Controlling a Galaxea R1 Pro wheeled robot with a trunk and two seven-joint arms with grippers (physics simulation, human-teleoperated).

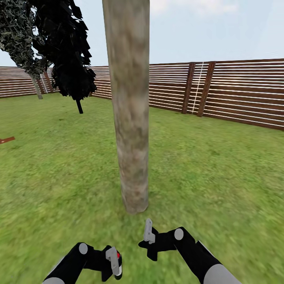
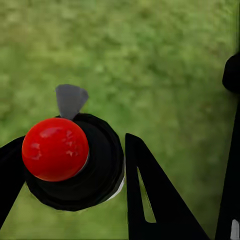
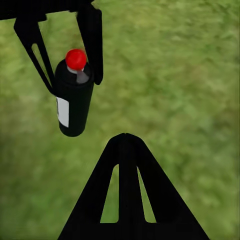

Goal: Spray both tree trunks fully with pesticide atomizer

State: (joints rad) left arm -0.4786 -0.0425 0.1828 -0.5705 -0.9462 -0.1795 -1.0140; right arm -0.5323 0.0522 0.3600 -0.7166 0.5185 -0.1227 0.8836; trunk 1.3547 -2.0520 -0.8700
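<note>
Here, one left pincer grips one atomizer, seemingly.

Mottled rough tree trunk; glossy-capped pesticide atomizer; slatted wooden fence.

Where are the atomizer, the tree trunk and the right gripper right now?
pesticide atomizer [image 3: 74, 102]: right wrist view, on the dark bottle body, held between the left gripper's jaws.
tree trunk [image 1: 130, 118]: head view, on the mottled bark at mid-height.
right gripper [image 1: 150, 238]: head view, between the fingertips, just short of the trunk's base.
</note>
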